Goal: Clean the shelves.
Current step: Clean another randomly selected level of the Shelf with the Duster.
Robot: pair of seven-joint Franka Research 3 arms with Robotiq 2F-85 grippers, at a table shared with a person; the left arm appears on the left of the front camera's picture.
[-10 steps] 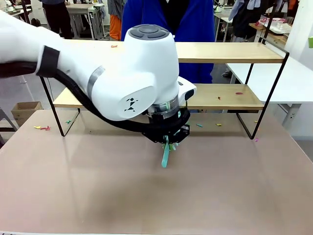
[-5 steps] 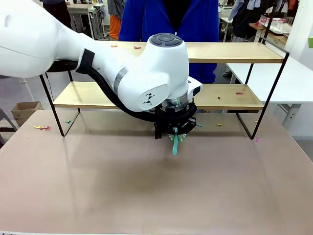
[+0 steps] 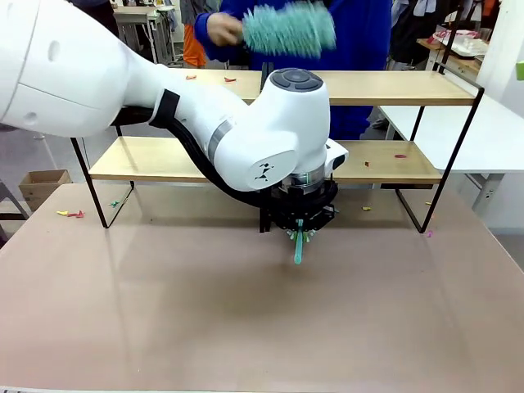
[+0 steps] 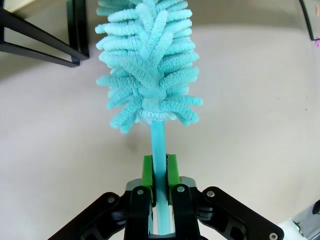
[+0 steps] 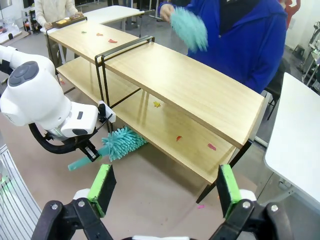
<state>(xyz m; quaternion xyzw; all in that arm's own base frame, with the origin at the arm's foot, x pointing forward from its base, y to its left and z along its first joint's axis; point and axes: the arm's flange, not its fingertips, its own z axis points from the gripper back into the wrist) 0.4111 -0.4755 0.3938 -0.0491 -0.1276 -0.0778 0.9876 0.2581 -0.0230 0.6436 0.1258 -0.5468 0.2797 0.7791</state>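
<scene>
left gripper (image 4: 159, 170) clamped on teal duster (image 4: 147, 65), shifted right since before | right gripper (image 5: 164, 189) jaws wide | person's hand (image 3: 221, 29) with second duster (image 3: 288, 29) newly above shelves (image 3: 393, 88)

Shelves (image 3: 385, 88): pale wood boards, smooth and matt, faint grain; frame of thin black metal rod, satin.
Duster (image 4: 150, 75): head of fluffy teal chenille cloth, soft and matt; handle of smooth teal plastic.
Left gripper (image 4: 159, 170): matt black links with shiny screw heads; smooth green pads (image 4: 147, 172).
Right gripper (image 5: 164, 189): the same matt black, green pads.
Left arm (image 3: 270, 139): glossy white plastic shell.
Counter (image 3: 164, 311): smooth beige-pink top, low sheen.
Second duster (image 3: 288, 30): fluffy teal, blurred.
Jacket (image 5: 250, 40): matt blue cloth.
Scraps (image 3: 399, 155): thin, flat, paper-like.
</scene>
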